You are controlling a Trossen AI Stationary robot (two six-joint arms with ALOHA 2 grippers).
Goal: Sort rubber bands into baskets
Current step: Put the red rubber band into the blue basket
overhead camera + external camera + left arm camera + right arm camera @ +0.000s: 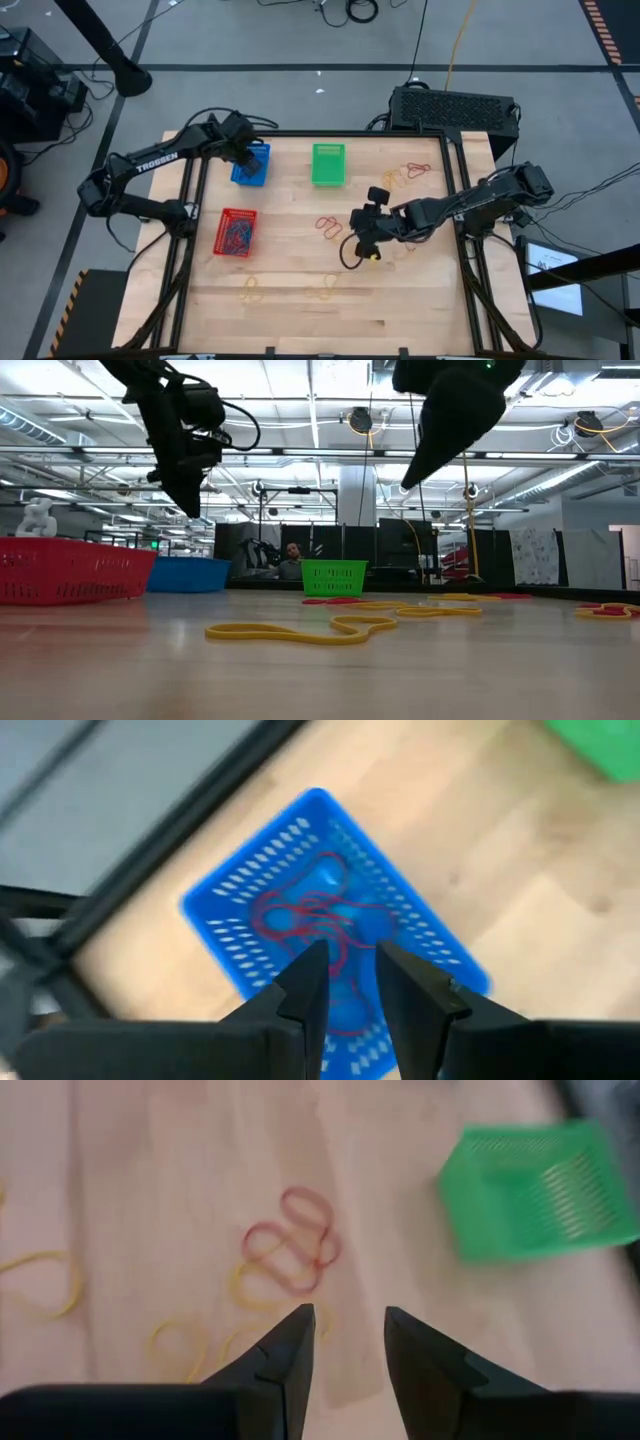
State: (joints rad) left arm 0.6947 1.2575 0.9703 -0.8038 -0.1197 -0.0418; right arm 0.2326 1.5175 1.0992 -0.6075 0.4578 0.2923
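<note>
Blue basket holds red bands; left pincer above, parted, seemingly empty.

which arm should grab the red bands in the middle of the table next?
Right. The right gripper hovers open just beside the red bands, which lie ahead of its fingers in its wrist view. The left gripper is open over the blue basket at the far left, much farther away.

Left claw over blue basket; right claw mid-table near red bands.
</note>
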